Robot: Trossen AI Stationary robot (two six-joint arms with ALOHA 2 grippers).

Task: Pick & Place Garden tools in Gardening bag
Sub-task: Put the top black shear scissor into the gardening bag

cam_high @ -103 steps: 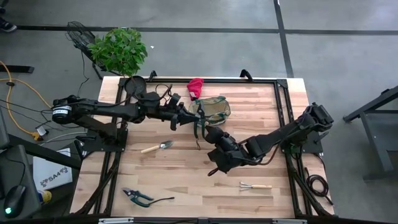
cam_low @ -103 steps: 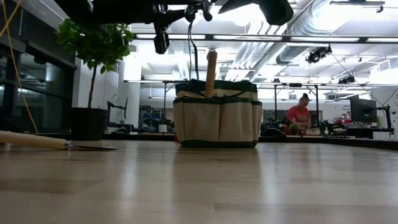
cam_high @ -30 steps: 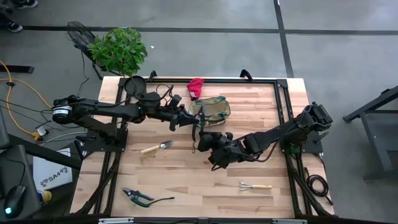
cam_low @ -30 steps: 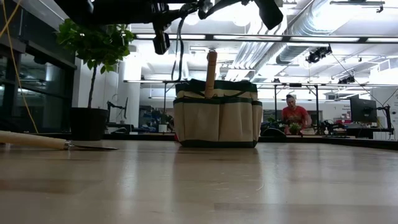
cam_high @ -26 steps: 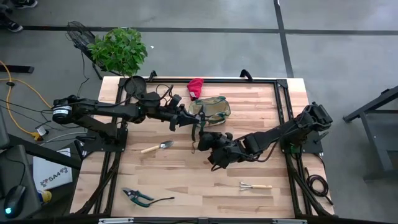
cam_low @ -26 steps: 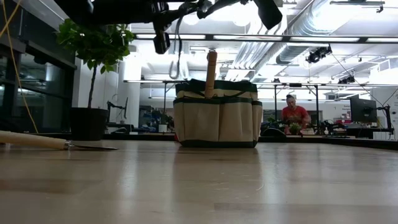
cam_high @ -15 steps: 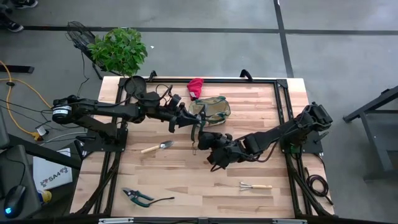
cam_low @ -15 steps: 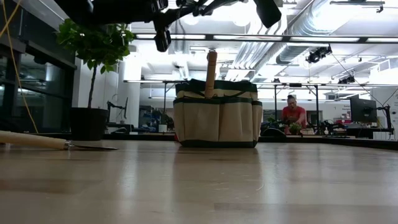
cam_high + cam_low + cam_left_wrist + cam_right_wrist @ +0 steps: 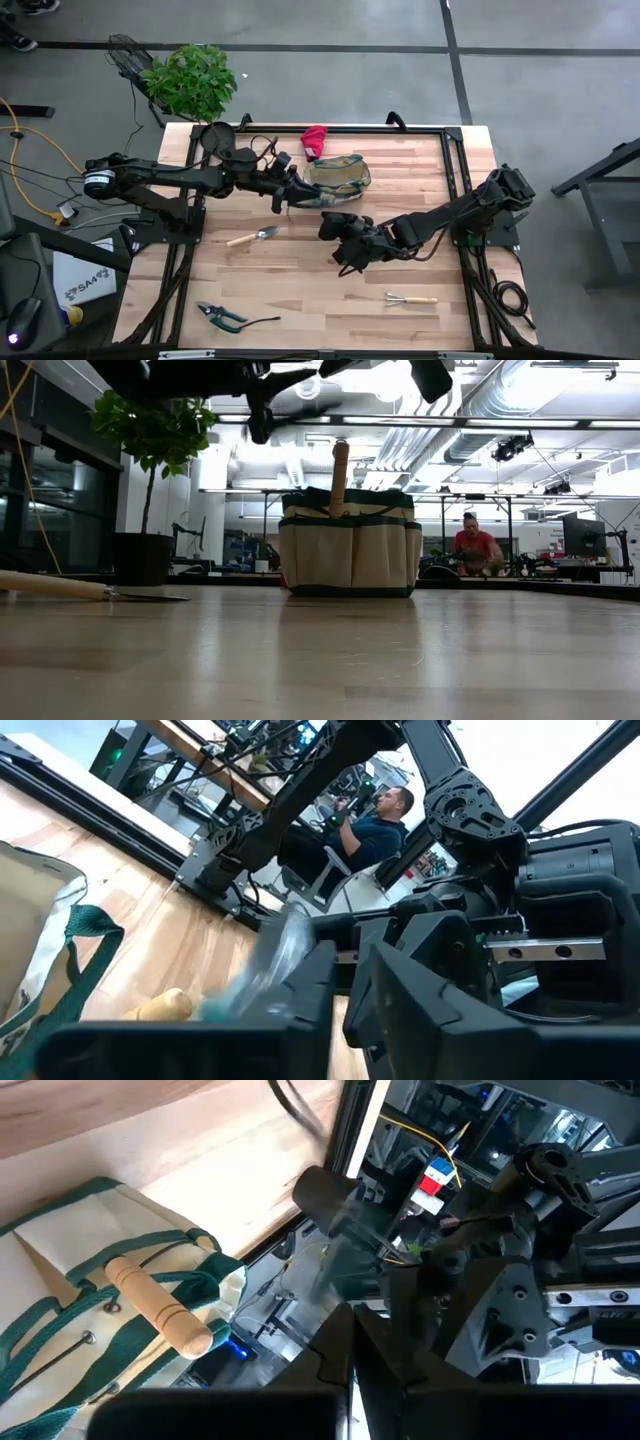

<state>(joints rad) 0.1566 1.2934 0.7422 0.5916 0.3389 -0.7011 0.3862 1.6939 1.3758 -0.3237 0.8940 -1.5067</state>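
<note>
From above, the gardening bag (image 9: pixel 339 176) stands at the far middle of the wooden table (image 9: pixel 440 200), with the red glove (image 9: pixel 314 140) just behind it near the table's back edge. The left gripper (image 9: pixel 300 195) reaches in from the left and sits just at the bag's near-left side; whether its fingers are apart or together I cannot tell from here. The right gripper (image 9: pixel 335 226) comes in from the right, a little nearer than the bag, with its fingers brought together. Something greyish sticks out from the left gripper's tip along the bag's near edge, too blurred to name. The silver trowel (image 9: pixel 252 237) lies left of centre, the green-black pruners (image 9: pixel 224 317) near the front left edge, and the mini rake (image 9: pixel 410 298) towards the front right. A potted plant (image 9: pixel 192 80) stands off the table's far left corner.

At table height, the bag (image 9: pixel 348 545) sits upright, and a wooden handle (image 9: pixel 340 478) sticks straight up out of its mouth. The trowel (image 9: pixel 90 590) lies flat at the left. A person (image 9: pixel 480 545) is in the room behind.

The left wrist view shows the bag's rim and green strap (image 9: pixel 75 955), with a wooden handle end (image 9: pixel 165 1007) beside it.

The right wrist view looks down on the bag (image 9: pixel 70 1280) with the wooden handle (image 9: pixel 160 1307) rising from its mouth
</note>
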